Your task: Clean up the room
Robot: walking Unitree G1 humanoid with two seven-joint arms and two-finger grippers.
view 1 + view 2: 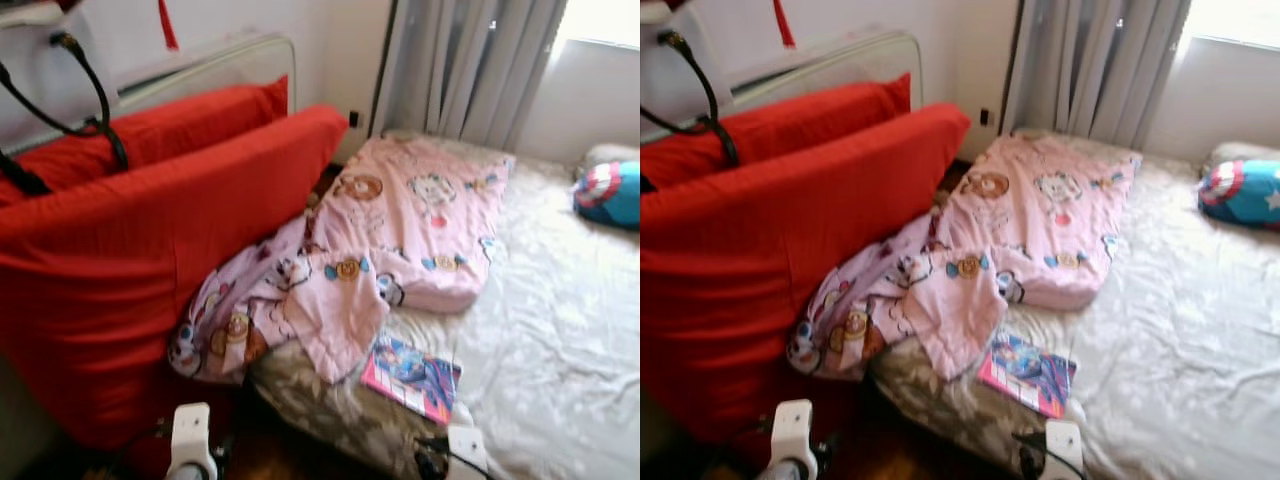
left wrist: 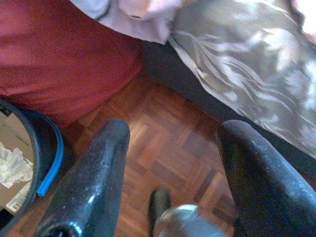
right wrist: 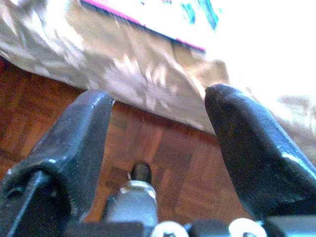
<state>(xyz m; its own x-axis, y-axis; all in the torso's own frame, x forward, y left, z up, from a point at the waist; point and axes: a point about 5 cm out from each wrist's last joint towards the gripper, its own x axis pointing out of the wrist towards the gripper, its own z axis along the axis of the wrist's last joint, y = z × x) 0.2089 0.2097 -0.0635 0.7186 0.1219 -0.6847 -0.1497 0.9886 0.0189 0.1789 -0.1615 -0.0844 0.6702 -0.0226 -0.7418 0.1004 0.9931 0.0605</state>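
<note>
A pink cartoon-print blanket [image 1: 400, 230] lies crumpled across the bed's left side, one end spilling over the edge. A pink and blue book [image 1: 410, 376] rests on the pale sheet [image 1: 560, 330] near the bed's front corner. A blue and red round cushion [image 1: 610, 192] lies at the far right. My left gripper [image 2: 170, 173] hangs open over parquet floor by the bed's side. Open too, my right gripper [image 3: 158, 143] hangs low in front of the mattress edge, the book [image 3: 163, 19] just beyond it. Both wrists [image 1: 190, 440] show at the bottom of the eye views.
A large red mattress [image 1: 130, 260] leans upright against the wall on the left, close to the bed. Black cables [image 1: 90, 100] loop above it. Grey curtains [image 1: 470, 60] hang behind the bed. A dark bin with a blue rim [image 2: 29, 158] stands on the floor by my left gripper.
</note>
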